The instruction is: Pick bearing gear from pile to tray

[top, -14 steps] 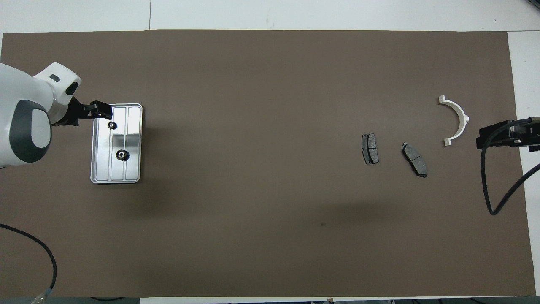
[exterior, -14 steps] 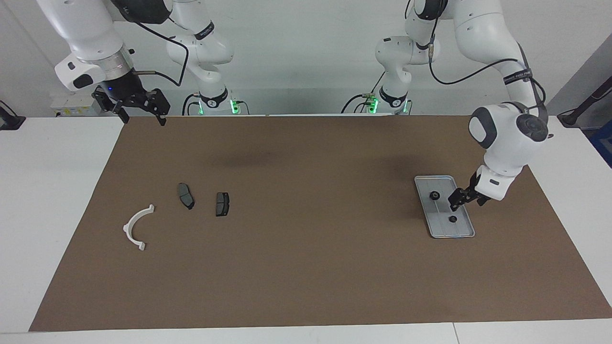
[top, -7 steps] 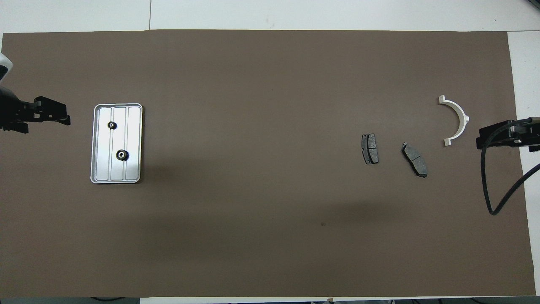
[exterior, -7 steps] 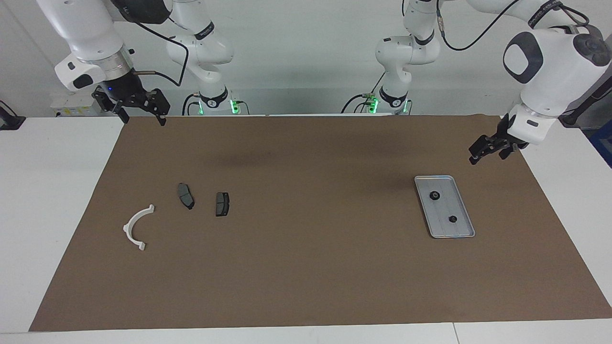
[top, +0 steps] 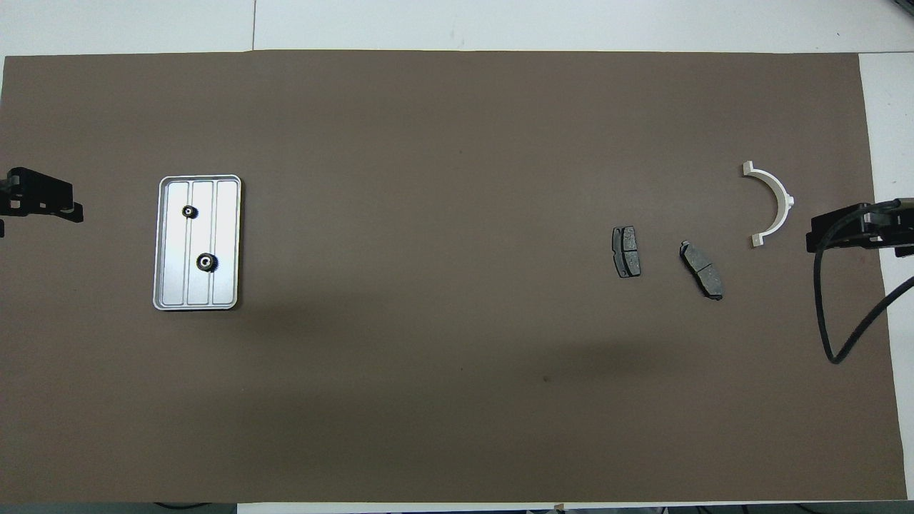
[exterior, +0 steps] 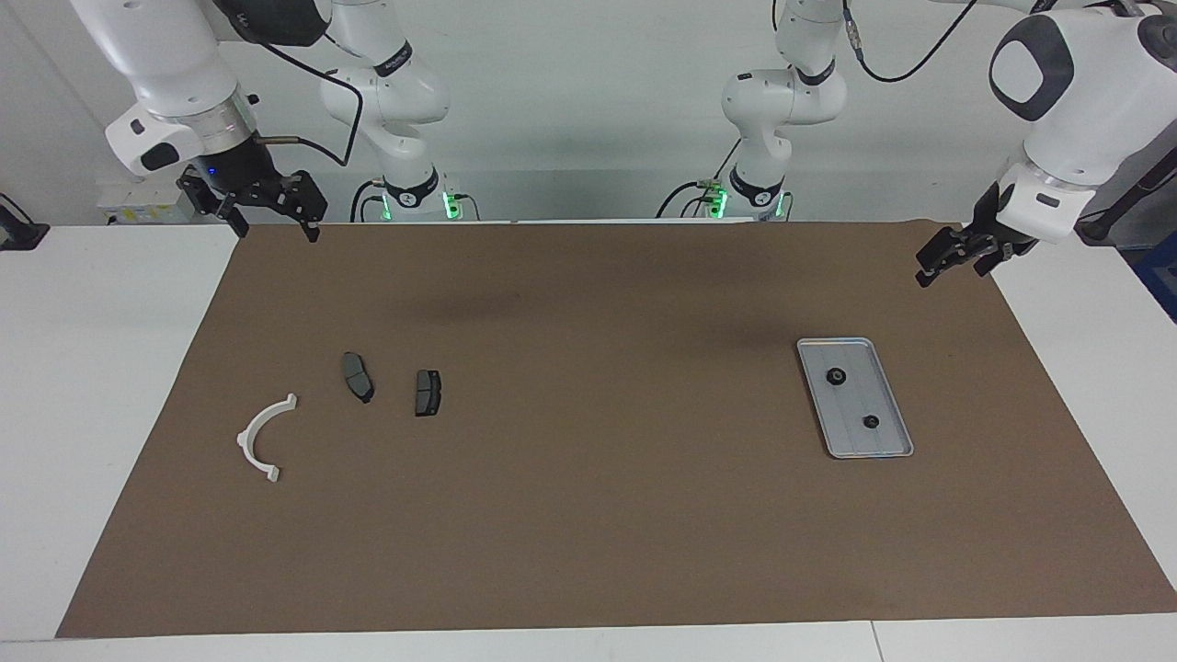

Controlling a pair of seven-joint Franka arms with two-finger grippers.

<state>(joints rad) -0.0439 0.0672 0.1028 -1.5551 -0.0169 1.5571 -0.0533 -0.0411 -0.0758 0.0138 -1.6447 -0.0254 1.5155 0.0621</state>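
The silver ribbed tray [exterior: 885, 439] lies toward the left arm's end of the brown mat and also shows in the overhead view [top: 227, 285]. Two small black gears [exterior: 837, 376] [exterior: 870, 422] sit on its floor, and show from above [top: 189, 211] [top: 206, 263]. The pile is a white arc piece [exterior: 262, 437] [top: 771, 203] and two dark brake pads [exterior: 358, 376] [exterior: 428, 393]. No gear shows among them. My left gripper [exterior: 952, 267] [top: 61, 198] is open, empty and raised over the mat's corner. My right gripper [exterior: 276, 228] [top: 821, 230] is open and empty and waits over the mat's other corner.
The brown mat [exterior: 588, 515] covers most of the white table. The brake pads also show from above [top: 626, 251] [top: 702, 269]. A black cable [top: 832, 335] hangs from the right arm over the mat's edge.
My left gripper has lifted off the tray and drawn back toward the robots and the left arm's end of the mat. Both gears stay in the tray. The right arm has not moved.
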